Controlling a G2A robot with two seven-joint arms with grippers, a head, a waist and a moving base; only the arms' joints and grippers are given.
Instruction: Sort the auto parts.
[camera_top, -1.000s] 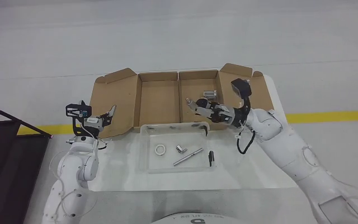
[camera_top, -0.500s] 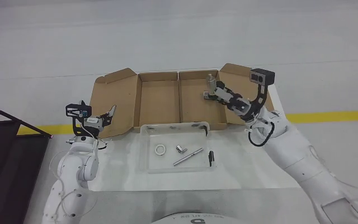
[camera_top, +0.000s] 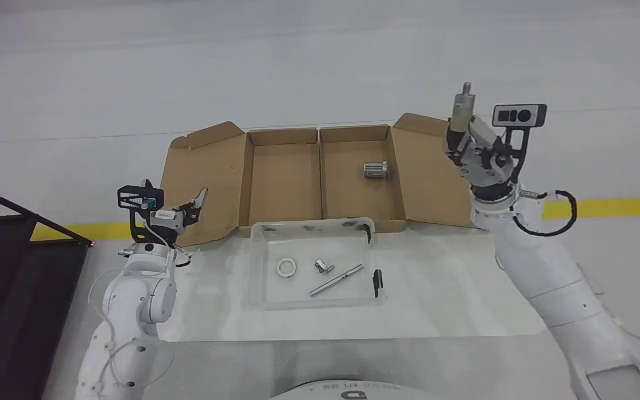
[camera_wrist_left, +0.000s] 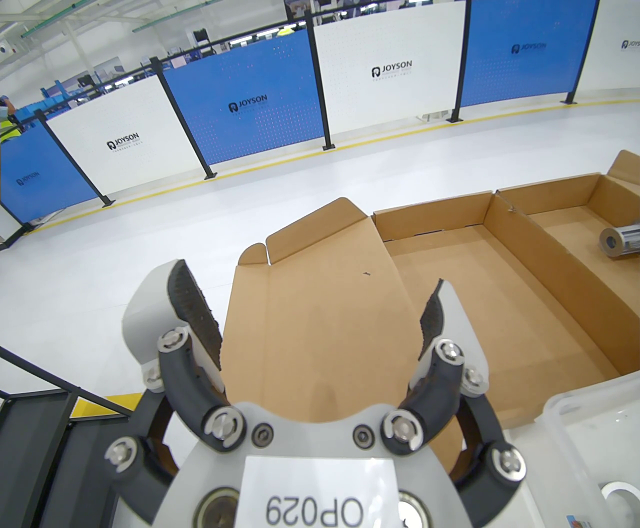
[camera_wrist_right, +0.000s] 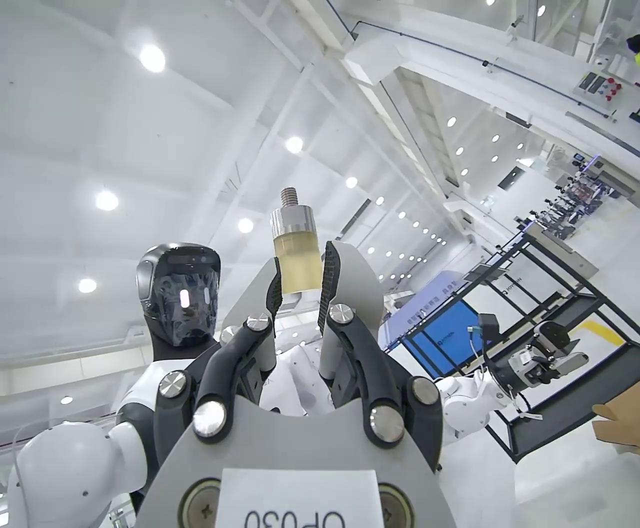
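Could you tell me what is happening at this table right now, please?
The robot is sorting auto parts. Its right pincer is shut on a threaded cylindrical part, held up off the table. The left pincer hangs open by the left flap of the cardboard box. A metal cylinder lies in the box's right compartment. A ring and a rod lie in the clear tray.
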